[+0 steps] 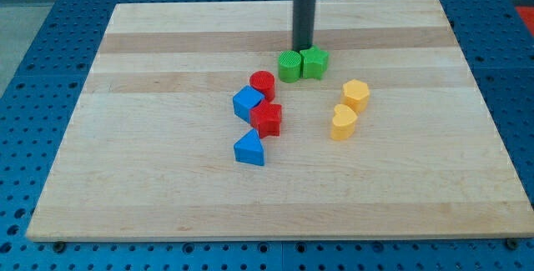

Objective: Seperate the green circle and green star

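The green circle [289, 67] and the green star [314, 62] sit side by side and touching, just above the board's middle, the circle on the view's left. My tip [302, 47] stands right behind them toward the view's top, at the seam between the two, touching or nearly touching both. The dark rod rises straight up out of the view's top.
A red cylinder [262, 84], a blue block [248, 103], a red star [267, 119] and a blue triangle [249, 149] cluster below left. A yellow hexagon [355, 95] and a yellow heart [343, 122] lie at the right. The wooden board [125, 179] rests on a blue perforated table.
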You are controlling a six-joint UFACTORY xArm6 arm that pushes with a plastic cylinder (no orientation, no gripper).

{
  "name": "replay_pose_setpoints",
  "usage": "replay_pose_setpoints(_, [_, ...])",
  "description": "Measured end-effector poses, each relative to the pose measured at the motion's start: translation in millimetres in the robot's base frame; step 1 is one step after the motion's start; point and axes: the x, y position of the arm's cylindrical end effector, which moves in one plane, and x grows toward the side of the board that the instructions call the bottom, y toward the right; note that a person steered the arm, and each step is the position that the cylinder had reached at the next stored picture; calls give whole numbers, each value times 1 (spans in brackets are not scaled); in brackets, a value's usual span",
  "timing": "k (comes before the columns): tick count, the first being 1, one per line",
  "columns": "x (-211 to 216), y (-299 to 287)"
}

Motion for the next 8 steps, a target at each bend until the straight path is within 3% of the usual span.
replay_pose_setpoints(1, [-7, 43])
replay_pose_setpoints(2, [22, 69])
replay_pose_setpoints(3, [44, 55])
replay_pose_setpoints(8, [37, -87])
